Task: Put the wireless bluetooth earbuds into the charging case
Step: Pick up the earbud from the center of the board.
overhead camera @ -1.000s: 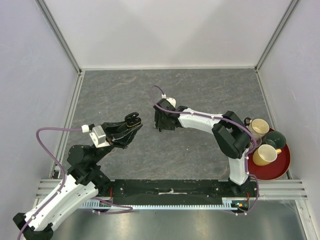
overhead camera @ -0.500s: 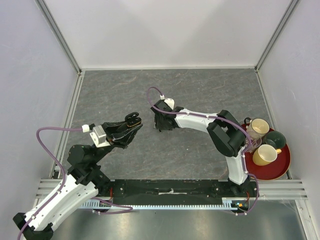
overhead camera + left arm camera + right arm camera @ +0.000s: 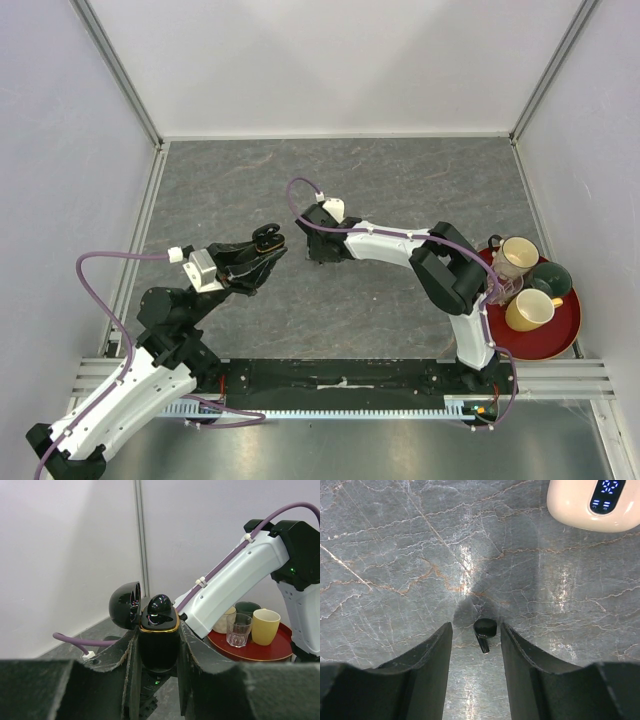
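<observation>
Holding one black earbud (image 3: 159, 606), the open case (image 3: 158, 647) sits in the left claw (image 3: 158, 634).

Desk (image 3: 330, 180): grey stone-veined slab. Lying directly on it:
- small black stemmed earbud (image 3: 485, 629);
- rounded cream-white plastic case (image 3: 580, 507), blue display lit, apart from the earbud;
- round dark-red tray (image 3: 548, 347) at the desk's right edge.

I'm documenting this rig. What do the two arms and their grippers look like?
The left arm and right arm both have white shells with black joints. A purple cable runs along each, tied with white clips. The fingers are dark, broad and rough-textured, flat on the inside.
</observation>
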You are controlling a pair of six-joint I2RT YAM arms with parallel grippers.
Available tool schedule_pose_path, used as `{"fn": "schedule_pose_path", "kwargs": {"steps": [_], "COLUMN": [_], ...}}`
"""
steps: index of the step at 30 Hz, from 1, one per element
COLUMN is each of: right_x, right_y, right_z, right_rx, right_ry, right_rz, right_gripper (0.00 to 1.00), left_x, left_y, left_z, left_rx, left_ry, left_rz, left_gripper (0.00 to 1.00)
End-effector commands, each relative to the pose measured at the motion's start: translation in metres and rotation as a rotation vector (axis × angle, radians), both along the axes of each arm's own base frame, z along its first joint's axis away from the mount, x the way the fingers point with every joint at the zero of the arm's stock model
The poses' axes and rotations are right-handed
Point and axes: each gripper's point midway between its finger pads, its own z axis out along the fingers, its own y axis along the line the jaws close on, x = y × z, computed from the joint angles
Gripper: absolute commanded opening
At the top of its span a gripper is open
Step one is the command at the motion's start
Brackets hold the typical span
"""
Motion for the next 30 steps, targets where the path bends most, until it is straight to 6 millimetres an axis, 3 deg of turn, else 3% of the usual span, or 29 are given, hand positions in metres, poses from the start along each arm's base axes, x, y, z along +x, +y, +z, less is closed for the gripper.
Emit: {"fn": "schedule_pose_path", "kwargs": {"steps": [1,30], "right_x": [0.0038,0.0037], "right_y": [-0.0006,-0.0068], "right_z": [-0.0032,-0.0066], "right_rx": [-0.015,-0.029], "right_ry": [-0.013,-0.008], "right_rz": [-0.028,-0.074], "right_gripper": [0.51,0.38], "left_x": [0.0025,0.0039], "left_y": [0.0035,-0.0015], "left_z": [0.0035,0.0034], "left_rx": [0.000,0.002], "left_ry": [-0.032,-0.028], "left_rz": [0.030,0.013], "left_gripper": [0.02,0.02]}}
